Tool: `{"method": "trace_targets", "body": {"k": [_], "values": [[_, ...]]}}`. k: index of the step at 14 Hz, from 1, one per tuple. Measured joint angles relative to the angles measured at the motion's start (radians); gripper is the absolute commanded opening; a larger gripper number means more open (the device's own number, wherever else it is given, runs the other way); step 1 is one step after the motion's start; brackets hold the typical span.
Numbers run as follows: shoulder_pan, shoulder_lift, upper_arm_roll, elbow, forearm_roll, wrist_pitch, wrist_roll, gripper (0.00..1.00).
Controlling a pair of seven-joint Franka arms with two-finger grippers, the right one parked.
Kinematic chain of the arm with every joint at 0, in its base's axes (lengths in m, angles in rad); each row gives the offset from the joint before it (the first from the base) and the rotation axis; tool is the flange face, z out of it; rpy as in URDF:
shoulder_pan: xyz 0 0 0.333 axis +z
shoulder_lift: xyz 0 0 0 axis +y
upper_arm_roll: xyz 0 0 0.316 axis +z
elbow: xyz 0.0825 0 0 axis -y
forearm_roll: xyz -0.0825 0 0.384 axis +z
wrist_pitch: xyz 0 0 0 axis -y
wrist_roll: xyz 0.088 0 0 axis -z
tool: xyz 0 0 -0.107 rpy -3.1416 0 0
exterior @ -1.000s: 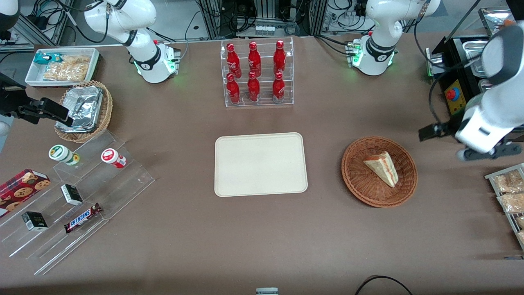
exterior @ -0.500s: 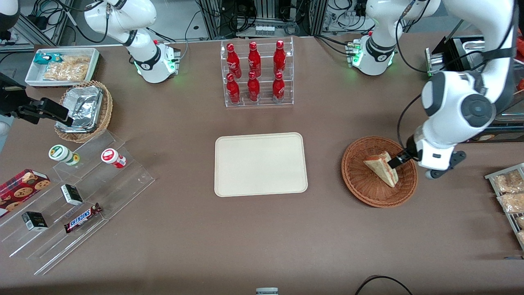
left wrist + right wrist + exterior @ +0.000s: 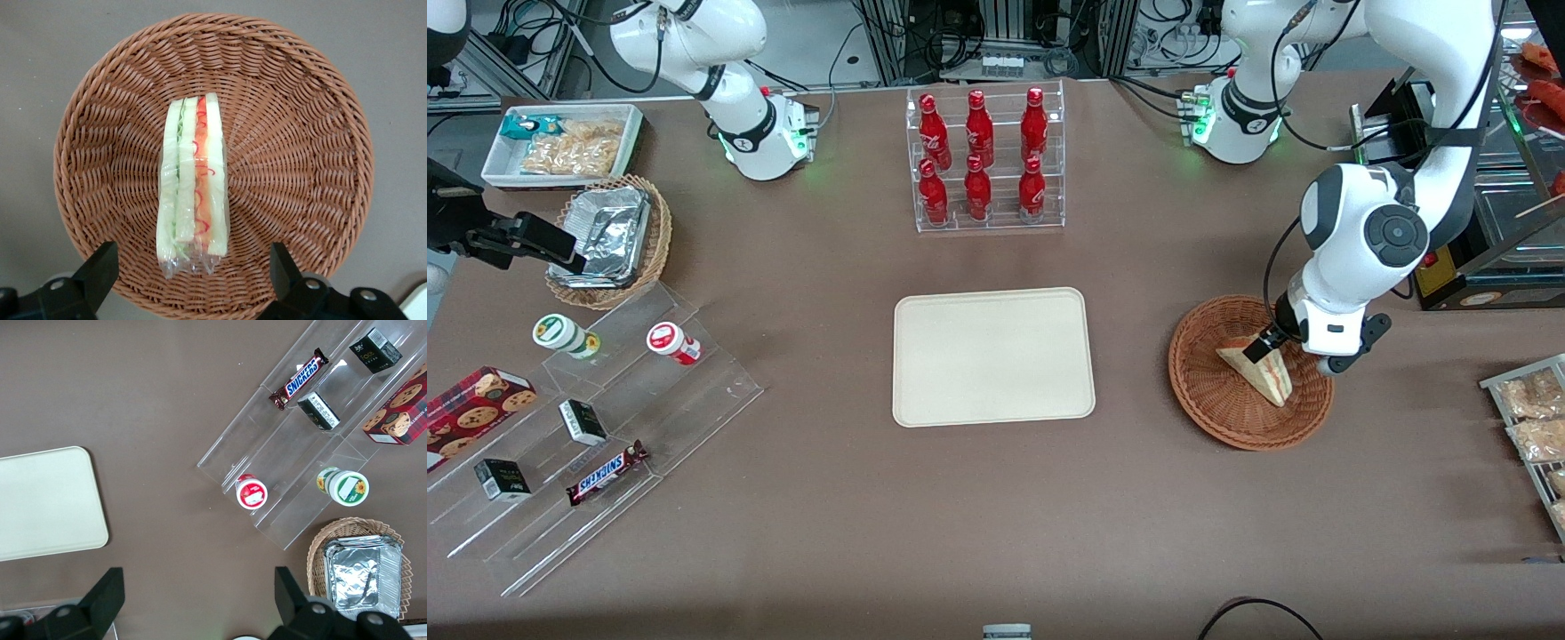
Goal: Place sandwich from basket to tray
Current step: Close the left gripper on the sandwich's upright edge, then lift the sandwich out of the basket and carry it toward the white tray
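Note:
The sandwich (image 3: 1267, 373), a pale wedge wrapped in clear film with its pink and green filling stripe showing (image 3: 193, 180), lies in the reddish-brown wicker basket (image 3: 1214, 418) toward the working arm's end of the table. My left gripper (image 3: 1270, 343) hovers just above the sandwich's wide end, pointing down into the basket (image 3: 300, 133). It is open: its two black fingers (image 3: 100, 267) stand wide apart on either side of the wedge's end, and the gripper (image 3: 191, 267) touches nothing. The cream tray (image 3: 992, 356) sits bare at the table's middle, beside the basket.
A clear rack of red bottles (image 3: 983, 160) stands farther from the front camera than the tray. A stepped acrylic shelf with snacks (image 3: 587, 427) and a tan basket with foil (image 3: 609, 240) lie toward the parked arm's end. Snack packets (image 3: 1534, 418) lie near the working arm's table edge.
The left arm has swung in from the table's edge and come down over the basket; its gripper now hangs over the sandwich's wide end. The sandwich has not moved.

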Motion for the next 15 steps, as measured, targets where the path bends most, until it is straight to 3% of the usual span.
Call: {"method": "trace_targets", "body": {"k": [3, 4, 6, 7, 9, 12, 15], "values": [[0.001, 0.052, 0.000, -0.014, 0.000, 0.082, -0.001, 1.00], [0.001, 0.078, 0.001, -0.015, 0.000, 0.113, -0.001, 0.94], [0.005, 0.120, 0.002, -0.015, 0.000, 0.153, -0.002, 0.31], [0.008, 0.131, 0.002, -0.015, 0.000, 0.160, -0.002, 0.16], [0.011, 0.133, 0.004, -0.011, 0.000, 0.162, -0.002, 0.09], [0.011, 0.114, 0.004, 0.001, 0.001, 0.138, 0.008, 0.07], [0.011, 0.028, 0.003, 0.069, 0.001, -0.090, 0.063, 0.07]]}}
